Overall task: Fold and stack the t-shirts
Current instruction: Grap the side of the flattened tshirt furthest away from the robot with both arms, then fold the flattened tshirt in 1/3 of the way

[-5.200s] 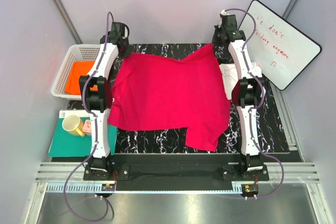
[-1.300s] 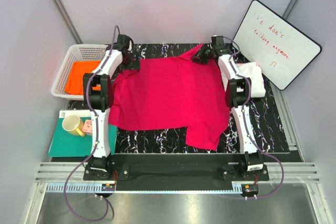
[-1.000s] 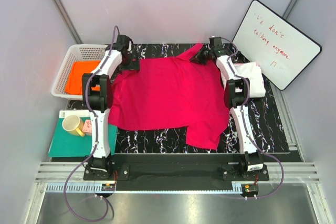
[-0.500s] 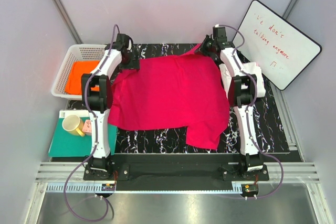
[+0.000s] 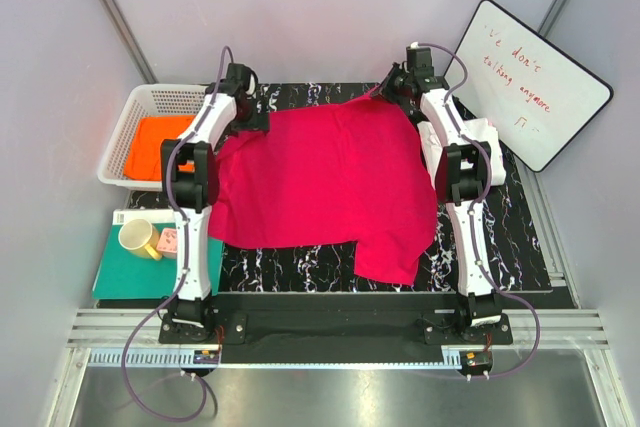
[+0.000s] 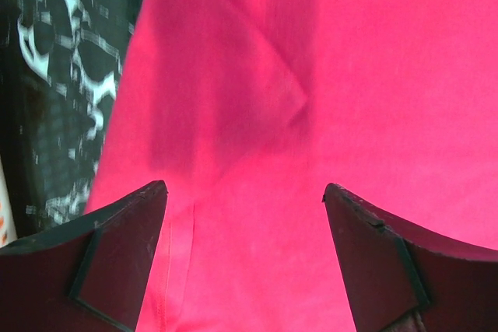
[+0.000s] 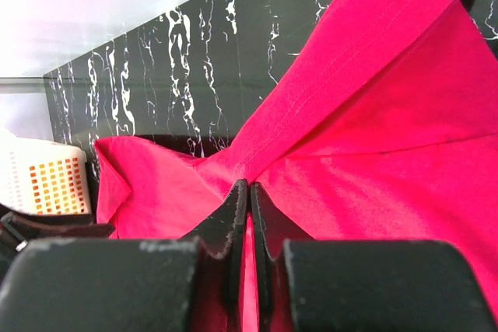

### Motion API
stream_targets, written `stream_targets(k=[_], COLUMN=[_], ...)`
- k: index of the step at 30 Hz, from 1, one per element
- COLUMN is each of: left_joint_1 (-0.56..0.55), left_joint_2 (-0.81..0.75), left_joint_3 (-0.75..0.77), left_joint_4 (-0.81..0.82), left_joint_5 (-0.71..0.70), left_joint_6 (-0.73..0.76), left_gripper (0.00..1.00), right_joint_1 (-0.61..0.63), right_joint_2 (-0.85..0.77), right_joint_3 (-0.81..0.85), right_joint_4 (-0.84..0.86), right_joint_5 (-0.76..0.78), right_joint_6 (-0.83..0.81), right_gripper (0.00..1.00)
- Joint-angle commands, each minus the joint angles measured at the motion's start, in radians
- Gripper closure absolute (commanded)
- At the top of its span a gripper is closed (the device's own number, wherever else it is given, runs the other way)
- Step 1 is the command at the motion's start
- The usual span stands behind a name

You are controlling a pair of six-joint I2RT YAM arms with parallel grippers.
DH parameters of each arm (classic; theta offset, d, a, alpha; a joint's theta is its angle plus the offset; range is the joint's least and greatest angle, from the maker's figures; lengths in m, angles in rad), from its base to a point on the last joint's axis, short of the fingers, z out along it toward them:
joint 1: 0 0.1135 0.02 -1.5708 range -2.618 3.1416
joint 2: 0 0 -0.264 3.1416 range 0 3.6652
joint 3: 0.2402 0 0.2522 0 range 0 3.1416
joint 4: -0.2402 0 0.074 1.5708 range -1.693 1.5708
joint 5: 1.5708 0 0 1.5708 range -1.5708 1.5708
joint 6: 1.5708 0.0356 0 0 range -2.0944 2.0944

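The crimson-pink t-shirt lies spread over the black marbled mat. My right gripper is at its far right corner. In the right wrist view that gripper is shut on a pinched ridge of the pink cloth. My left gripper hovers over the far left corner. It stands open, with pink cloth and a hem seam below, and nothing between the fingers. A white t-shirt lies bunched beside the right arm. An orange t-shirt sits in the basket.
A white basket stands at the far left and also shows in the right wrist view. A teal board with a yellow mug is at the near left. A whiteboard leans at the far right.
My right gripper has drawn the shirt's far right corner left and slightly nearer, pulling that edge taut. The left gripper has stayed over the far left corner.
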Motion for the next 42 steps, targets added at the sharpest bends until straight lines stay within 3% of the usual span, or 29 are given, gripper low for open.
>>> stream_targets(k=[1, 4, 6, 7, 9, 10, 16, 20, 25, 36, 42], left_joint_1=[0.004, 0.009, 0.013, 0.015, 0.015, 0.016, 0.016, 0.023, 0.035, 0.055, 0.058], left_joint_2=[0.081, 0.126, 0.140, 0.132, 0.130, 0.130, 0.066, 0.000, -0.057, -0.167, -0.175], left_joint_3=[0.099, 0.128, 0.159, 0.154, 0.159, 0.161, 0.182, 0.199, 0.200, 0.107, 0.101], left_joint_4=[0.016, 0.013, 0.000, 0.013, 0.019, 0.017, 0.017, 0.016, 0.016, 0.004, -0.101], left_joint_5=[-0.043, -0.054, -0.048, -0.065, -0.082, -0.092, -0.100, -0.117, -0.125, -0.161, -0.233], left_joint_6=[0.005, 0.002, -0.005, -0.012, -0.014, -0.020, -0.018, -0.015, 0.000, 0.017, 0.003], left_gripper=[0.14, 0.19, 0.39, 0.65, 0.85, 1.00, 1.00, 0.85, 1.00, 1.00, 1.00], right_joint_1=[0.009, 0.009, 0.009, 0.009, 0.010, 0.010, 0.013, 0.015, 0.015, 0.015, 0.018], right_joint_2=[-0.078, -0.092, -0.103, -0.107, -0.114, -0.115, -0.127, -0.138, -0.156, -0.278, -0.353], right_joint_3=[0.003, -0.003, -0.009, -0.015, -0.021, -0.020, -0.023, -0.032, -0.037, -0.089, -0.139], right_joint_4=[-0.009, -0.018, -0.027, -0.030, -0.038, -0.042, -0.058, -0.061, -0.072, -0.122, -0.200], right_joint_5=[-0.008, -0.013, -0.016, -0.020, -0.027, -0.030, -0.037, -0.030, -0.030, -0.023, -0.045], right_joint_6=[-0.006, -0.012, -0.015, -0.018, -0.021, -0.026, -0.038, -0.041, -0.055, -0.118, -0.153], right_gripper=[0.91, 0.91, 0.91, 0.91, 0.91, 0.91, 0.91, 0.91, 0.91, 0.91, 0.92])
